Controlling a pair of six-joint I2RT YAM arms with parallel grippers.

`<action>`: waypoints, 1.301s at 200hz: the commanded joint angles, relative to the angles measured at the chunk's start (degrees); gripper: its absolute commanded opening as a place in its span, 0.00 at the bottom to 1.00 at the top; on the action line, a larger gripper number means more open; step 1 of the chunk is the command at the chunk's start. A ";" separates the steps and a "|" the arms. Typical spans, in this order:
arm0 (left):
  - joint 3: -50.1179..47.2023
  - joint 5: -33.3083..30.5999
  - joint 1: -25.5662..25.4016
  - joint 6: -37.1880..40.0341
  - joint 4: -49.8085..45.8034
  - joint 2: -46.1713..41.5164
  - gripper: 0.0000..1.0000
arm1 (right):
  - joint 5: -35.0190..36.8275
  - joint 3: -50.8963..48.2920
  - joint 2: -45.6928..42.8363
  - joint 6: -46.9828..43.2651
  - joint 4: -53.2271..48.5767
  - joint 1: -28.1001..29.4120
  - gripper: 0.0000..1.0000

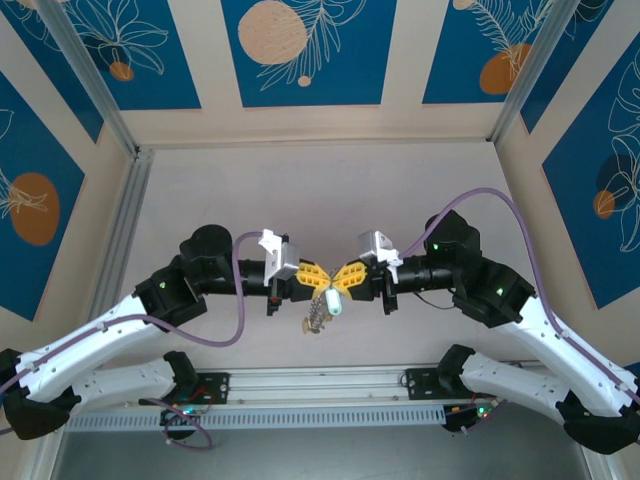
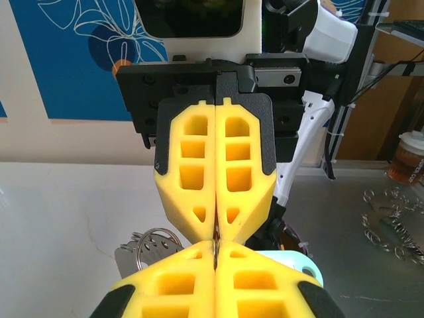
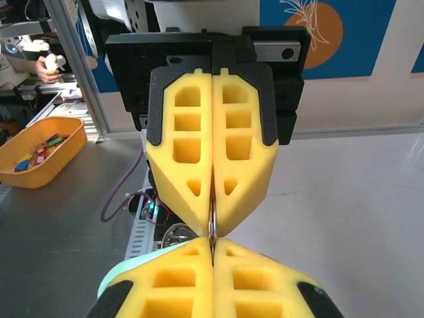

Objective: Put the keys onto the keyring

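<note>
Both grippers meet tip to tip above the table's middle, the left gripper [image 1: 312, 275] and the right gripper [image 1: 347, 278]. Each is shut on the thin metal keyring [image 3: 212, 225], seen edge-on between the yellow fingertips. In the left wrist view my left gripper [image 2: 215, 246] pinches the keyring [image 2: 215, 242] from below, and the right one faces it from above. A pale teal key head [image 1: 335, 301] hangs under the tips, also seen as the teal head [image 2: 301, 264]. A silvery key bunch [image 1: 317, 320] dangles beside it, with a small ring [image 2: 156, 240]. My right gripper [image 3: 212, 244] holds the same ring.
An aluminium rail [image 1: 320, 385] runs along the near edge between the arm bases. Off the table, an orange bin [image 3: 40, 149] holds small items. Loose metal chains [image 2: 391, 225] and a cup [image 2: 407, 156] sit on a steel bench.
</note>
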 commanded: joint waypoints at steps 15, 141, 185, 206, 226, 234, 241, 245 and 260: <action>-0.34 -0.67 0.01 -1.10 2.61 -1.04 0.00 | -1.72 -1.62 -2.19 0.77 2.05 -0.40 0.00; -0.39 -1.54 1.18 -0.64 3.10 -1.38 0.00 | -0.44 -4.21 -4.86 1.18 3.09 -0.56 0.17; -0.69 -0.13 1.34 -0.54 3.67 -1.27 0.00 | -0.21 -3.93 -3.47 1.90 3.89 -0.64 0.19; -0.69 -0.17 1.36 -0.39 3.72 -1.14 0.00 | -0.78 -3.46 -3.25 3.04 4.57 -0.68 0.26; -0.70 -0.34 1.36 -0.23 3.59 -1.13 0.00 | -2.35 -3.55 -3.93 4.55 5.85 -0.68 0.32; -0.61 -0.37 1.40 0.00 3.42 -1.14 0.00 | -2.16 -3.55 -4.14 5.23 6.17 -0.69 0.35; -0.51 -0.46 1.40 0.10 3.13 -1.08 0.00 | -1.87 -3.39 -4.16 5.70 6.27 -0.68 0.36; -0.44 -0.49 1.36 0.19 2.99 -0.99 0.00 | -1.69 -3.23 -4.11 5.98 6.27 -0.68 0.37; -0.35 -0.53 1.36 0.56 2.59 -0.79 0.00 | -1.42 -2.81 -3.66 6.70 6.25 -0.69 0.37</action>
